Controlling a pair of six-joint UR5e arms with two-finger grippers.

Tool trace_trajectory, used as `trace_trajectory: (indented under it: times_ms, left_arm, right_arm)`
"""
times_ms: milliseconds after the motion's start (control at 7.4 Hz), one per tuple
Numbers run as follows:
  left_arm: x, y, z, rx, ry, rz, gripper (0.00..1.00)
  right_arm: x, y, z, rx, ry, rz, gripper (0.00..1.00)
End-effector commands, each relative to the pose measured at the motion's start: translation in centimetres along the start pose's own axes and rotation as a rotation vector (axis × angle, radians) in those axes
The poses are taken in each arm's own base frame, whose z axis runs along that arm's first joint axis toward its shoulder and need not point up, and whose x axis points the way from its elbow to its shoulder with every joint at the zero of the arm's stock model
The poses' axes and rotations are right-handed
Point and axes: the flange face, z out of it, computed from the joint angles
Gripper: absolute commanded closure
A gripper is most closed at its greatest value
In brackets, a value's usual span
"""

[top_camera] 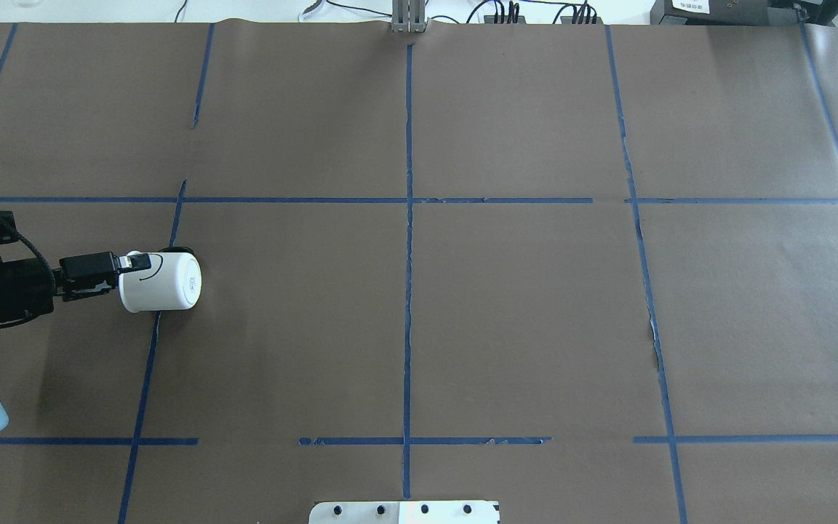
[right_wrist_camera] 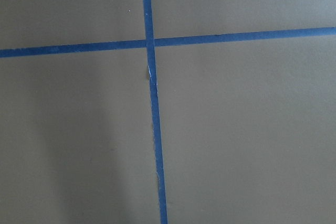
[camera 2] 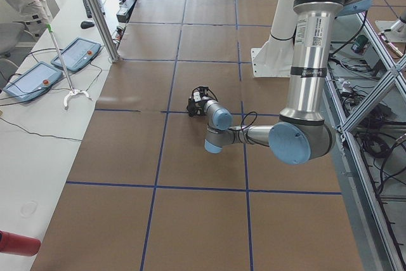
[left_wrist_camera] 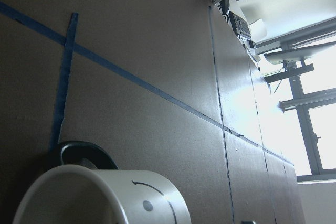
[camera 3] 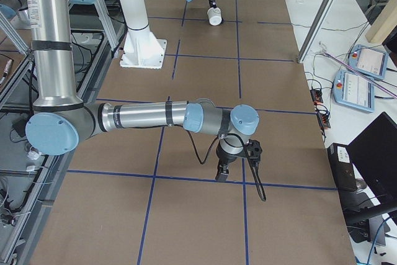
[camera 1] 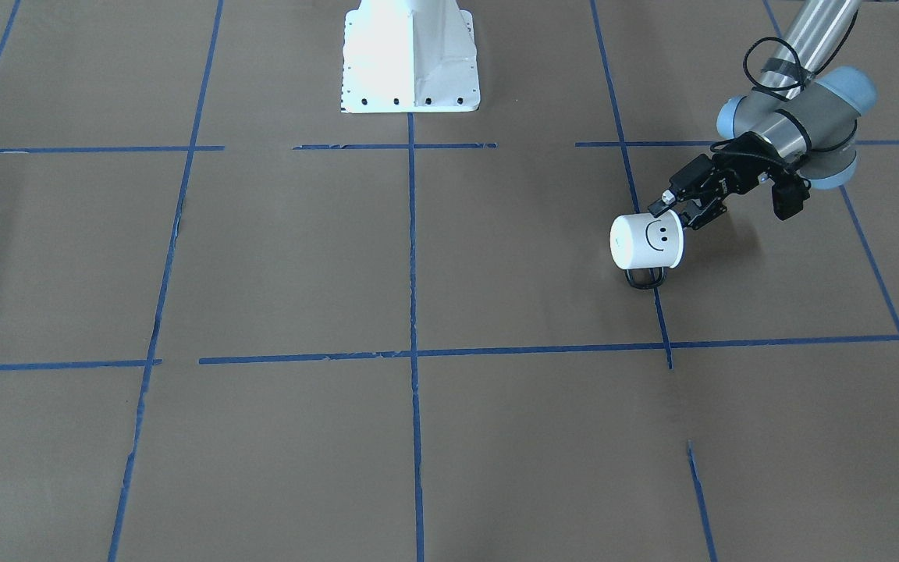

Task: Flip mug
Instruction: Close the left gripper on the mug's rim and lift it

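Observation:
The white mug with the black smiley face lies tipped on its side at the table's left part, its flat base turned away from the arm. Its black handle points toward the operators' side, low by the paper. My left gripper is closing on the mug's rim, seen also from overhead beside the mug. The left wrist view shows the mug and handle close below. My right gripper hangs just above the table far from the mug; I cannot tell whether it is open or shut.
Brown paper with blue tape lines covers the table. The white robot base stands at the robot's edge. Control pendants and a red bottle lie on the side bench beyond the table.

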Motion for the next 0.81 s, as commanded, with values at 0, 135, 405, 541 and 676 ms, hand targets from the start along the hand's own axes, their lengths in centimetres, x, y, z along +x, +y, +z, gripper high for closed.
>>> trace_trajectory:
  times_ms: [0, 135, 405, 541, 676]
  left_arm:
    - [1.1, -0.4, 2.7, -0.009, 0.04, -0.069, 1.0]
    - [2.4, -0.6, 4.0, -0.005, 0.071, -0.117, 1.0]
    - [5.3, -1.7, 6.1, 0.024, 0.138, -0.168, 1.0]
    - [6.5, -2.0, 7.8, 0.021, 0.134, -0.162, 1.0]
    - [8.6, -2.1, 9.4, 0.033, 0.079, -0.171, 1.0]
  right_arm:
    - [0.0, 0.0, 0.0, 0.0, 0.0, 0.0, 0.0]
    - [0.0, 0.0, 0.0, 0.0, 0.0, 0.0, 0.0]
    - [0.0, 0.0, 0.0, 0.0, 0.0, 0.0, 0.0]
    - [0.0, 0.0, 0.0, 0.0, 0.0, 0.0, 0.0]
    - [0.0, 0.0, 0.0, 0.0, 0.0, 0.0, 0.0]
